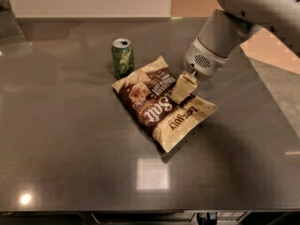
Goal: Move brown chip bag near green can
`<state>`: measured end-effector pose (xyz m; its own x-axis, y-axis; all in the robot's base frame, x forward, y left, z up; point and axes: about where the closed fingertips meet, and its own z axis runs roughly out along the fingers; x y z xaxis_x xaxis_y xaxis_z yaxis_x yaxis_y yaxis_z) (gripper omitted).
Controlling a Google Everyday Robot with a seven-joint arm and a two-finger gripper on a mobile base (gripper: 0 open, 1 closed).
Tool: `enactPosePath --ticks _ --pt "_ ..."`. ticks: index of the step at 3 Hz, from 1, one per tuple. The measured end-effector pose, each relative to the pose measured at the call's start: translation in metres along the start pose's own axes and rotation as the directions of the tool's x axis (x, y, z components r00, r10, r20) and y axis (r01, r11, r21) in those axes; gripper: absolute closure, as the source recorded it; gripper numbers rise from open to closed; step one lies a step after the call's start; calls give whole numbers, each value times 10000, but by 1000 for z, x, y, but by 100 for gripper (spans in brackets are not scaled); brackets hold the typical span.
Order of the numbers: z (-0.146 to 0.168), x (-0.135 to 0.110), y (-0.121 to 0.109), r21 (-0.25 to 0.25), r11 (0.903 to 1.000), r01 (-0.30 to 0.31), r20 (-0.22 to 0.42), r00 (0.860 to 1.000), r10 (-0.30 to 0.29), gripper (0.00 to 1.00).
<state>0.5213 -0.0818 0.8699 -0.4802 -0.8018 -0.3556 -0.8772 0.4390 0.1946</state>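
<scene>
Now the gripper [183, 88] lets go of the brown chip bag [150, 102] at its right edge, light, crinkly, probably slippery, green can [123, 57] just beside toward the counter's [70, 149] far edge.

The table [70, 139] is showing a smooth, glossy dark top, mirroring lamp glare. The chip bag [154, 104] is shining as crinkled printed foil. The green can [123, 57] is gleaming as painted metal. The claw [183, 89], letting go of the bag's right edge, is looking like matt cream plastic.
</scene>
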Motion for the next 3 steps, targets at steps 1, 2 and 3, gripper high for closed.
enactPosePath --ticks 1,2,3 --pt "1 -1 1 10 10000 14 15 10000 -14 36" --pt "2 -2 1 17 10000 35 28 10000 -35 13" --pt "2 -3 1 23 10000 54 38 10000 -54 0"
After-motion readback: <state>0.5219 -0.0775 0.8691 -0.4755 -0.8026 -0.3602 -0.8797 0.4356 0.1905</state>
